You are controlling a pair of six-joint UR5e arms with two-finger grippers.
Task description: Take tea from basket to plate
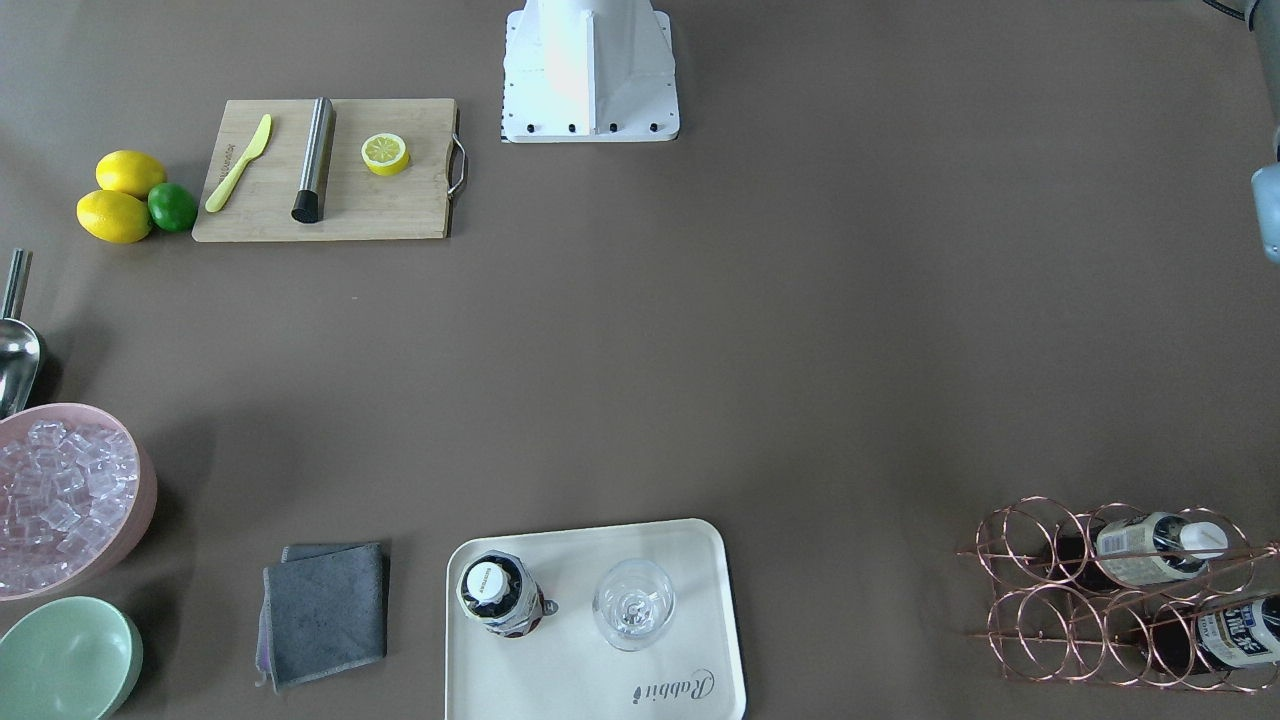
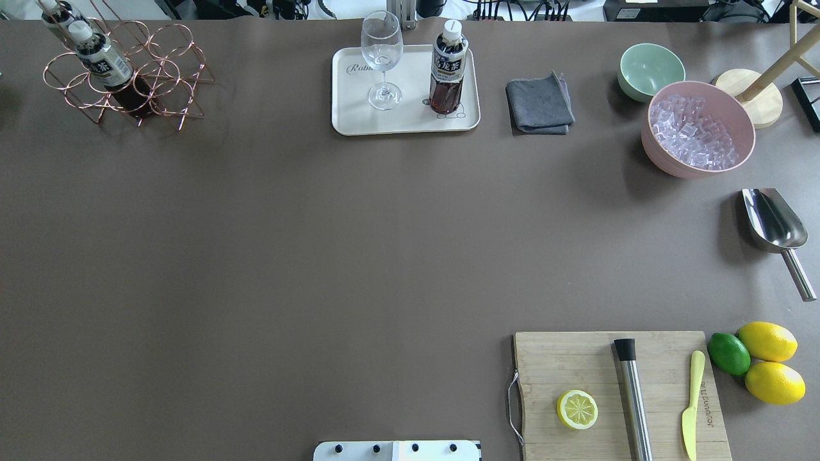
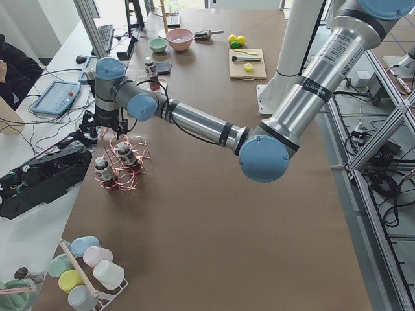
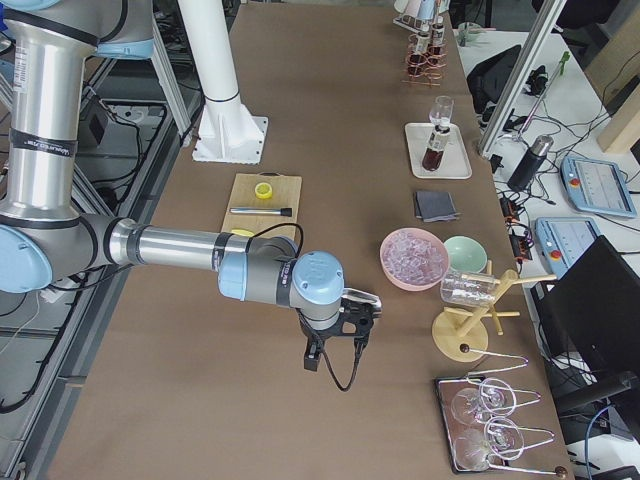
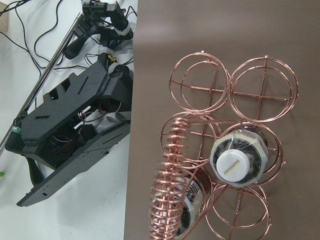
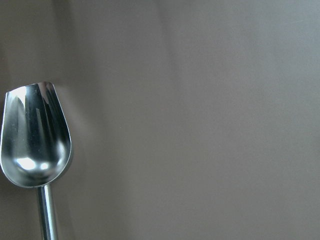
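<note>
One tea stands upright on the cream plate. Two more tea bottles stand in the rings of the copper wire basket. The left wrist view looks straight down on the basket and on a bottle's white cap. My left gripper hangs just above the basket and shows only in the left side view, but it is open. My right gripper hovers over the table near the scoop; it is open too.
A wine glass stands on the plate beside the tea. Along the table lie a grey cloth, a mint bowl, a pink bowl of ice, a metal scoop and a cutting board. The basket sits near the table edge.
</note>
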